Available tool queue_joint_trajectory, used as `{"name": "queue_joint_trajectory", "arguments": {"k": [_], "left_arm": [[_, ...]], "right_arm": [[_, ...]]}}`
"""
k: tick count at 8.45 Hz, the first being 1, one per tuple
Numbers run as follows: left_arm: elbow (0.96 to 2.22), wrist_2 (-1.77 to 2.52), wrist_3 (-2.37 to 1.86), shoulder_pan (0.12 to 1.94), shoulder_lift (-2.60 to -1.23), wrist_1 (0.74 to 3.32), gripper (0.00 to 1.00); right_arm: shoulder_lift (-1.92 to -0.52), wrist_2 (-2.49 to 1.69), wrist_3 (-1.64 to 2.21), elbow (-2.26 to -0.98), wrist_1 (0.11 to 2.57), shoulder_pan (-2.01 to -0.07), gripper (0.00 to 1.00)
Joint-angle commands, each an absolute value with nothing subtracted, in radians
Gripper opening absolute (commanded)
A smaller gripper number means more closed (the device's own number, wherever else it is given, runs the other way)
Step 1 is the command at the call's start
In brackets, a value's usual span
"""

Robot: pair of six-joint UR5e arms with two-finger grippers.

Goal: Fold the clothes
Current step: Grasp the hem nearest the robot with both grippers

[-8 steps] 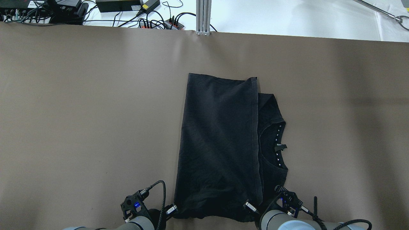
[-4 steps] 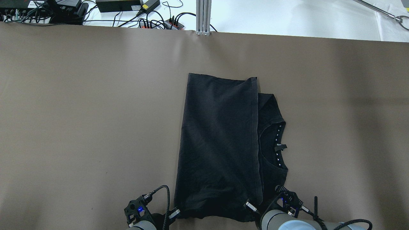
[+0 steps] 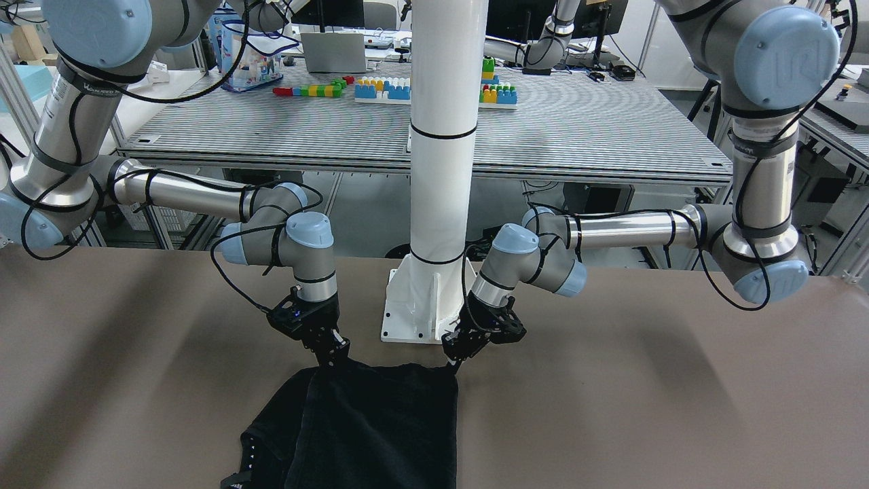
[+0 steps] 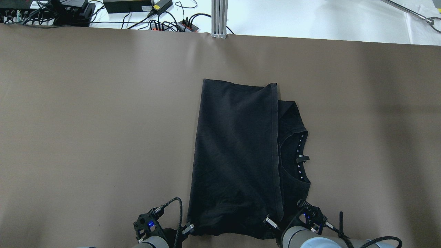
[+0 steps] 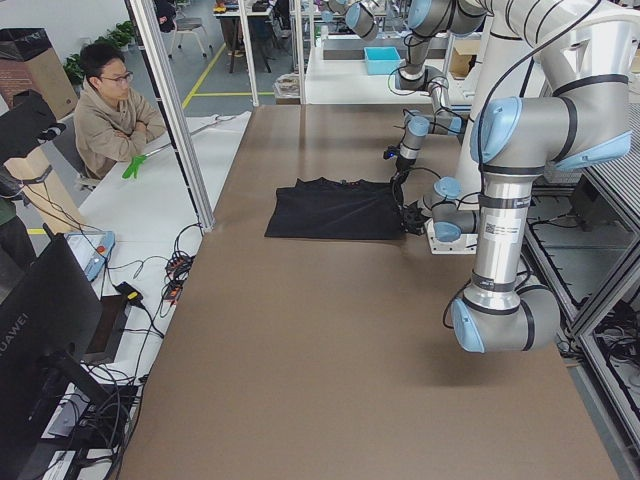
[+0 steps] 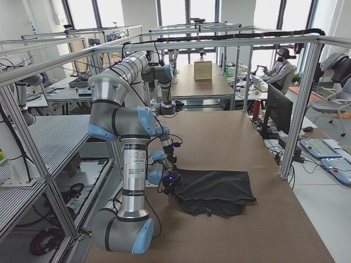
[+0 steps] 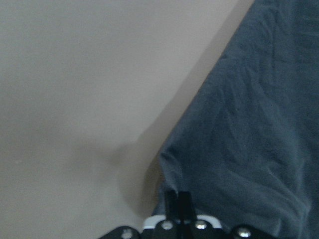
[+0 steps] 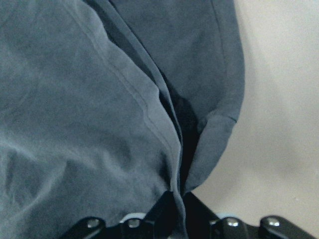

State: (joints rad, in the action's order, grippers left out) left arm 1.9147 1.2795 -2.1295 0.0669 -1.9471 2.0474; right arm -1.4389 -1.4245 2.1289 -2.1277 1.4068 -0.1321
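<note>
On the brown table (image 4: 86, 120) the black garment (image 4: 237, 155) is lying half-folded, at the robot's edge. The left gripper (image 4: 188, 228) and the right gripper (image 4: 269, 222) are each pinching a near corner. The next fold is probably calling for an even lift forward. The wrist views are showing the fingers (image 7: 177, 201) pressing together on cloth.

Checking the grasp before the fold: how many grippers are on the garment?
2. The left gripper pinches the black garment's robot-side corner; the right gripper pinches the same edge at the overlapping hemmed fold. Neither is hidden.
</note>
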Motion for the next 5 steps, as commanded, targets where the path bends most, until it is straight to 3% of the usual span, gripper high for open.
{"name": "queue_joint_trajectory", "arguments": {"k": [1, 3, 5], "left_arm": [[2.124, 1.380, -2.128, 0.151, -1.936, 1.911, 0.00], [2.109, 1.553, -2.112, 0.352, -2.099, 1.733, 0.00], [2.034, 1.641, -2.045, 0.492, -2.180, 1.697, 0.00]], "right_arm": [[-1.460, -1.439, 2.123, -2.301, 1.416, -0.153, 0.00], [-1.430, -1.602, 2.112, -2.335, 1.423, -0.347, 0.00], [-1.292, -1.915, 1.972, -2.173, 1.436, -0.652, 0.00]]}}
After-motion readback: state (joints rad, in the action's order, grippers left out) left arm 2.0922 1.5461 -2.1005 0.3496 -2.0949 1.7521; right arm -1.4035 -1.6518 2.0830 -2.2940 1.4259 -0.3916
